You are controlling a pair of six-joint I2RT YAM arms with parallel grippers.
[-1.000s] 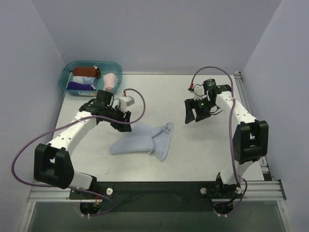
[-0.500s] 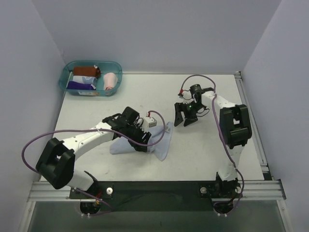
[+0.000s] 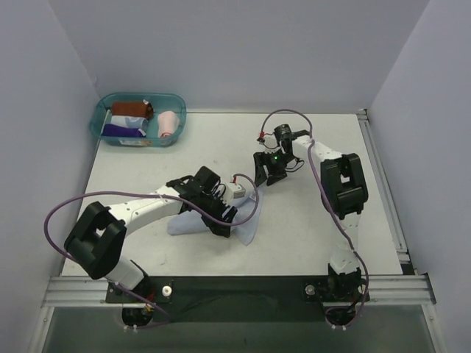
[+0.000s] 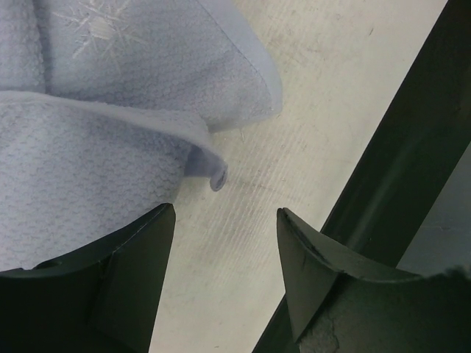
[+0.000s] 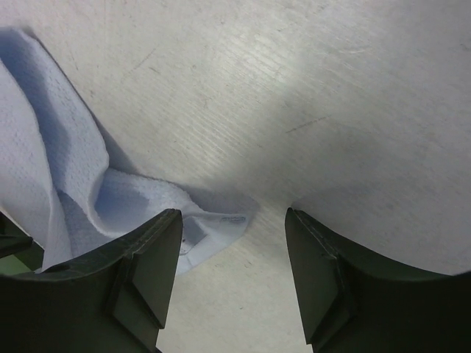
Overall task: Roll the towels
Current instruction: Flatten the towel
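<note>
Head count: one teal tub (image 3: 140, 141), one loose towel, two arms.
Inside the tub I make out four rolled cloths: one brown roll, one light blue roll, one purple roll (image 3: 118, 130) and one pale pink roll (image 3: 169, 122). Out of the tub, on the bench (image 3: 316, 243), lies one light blue towel (image 3: 184, 224). There's a left arm (image 3: 140, 209) and a right arm (image 3: 342, 184), that's two, with two black fingers (image 4: 125, 272) and one purple cable (image 3: 55, 220) apiece.
</note>
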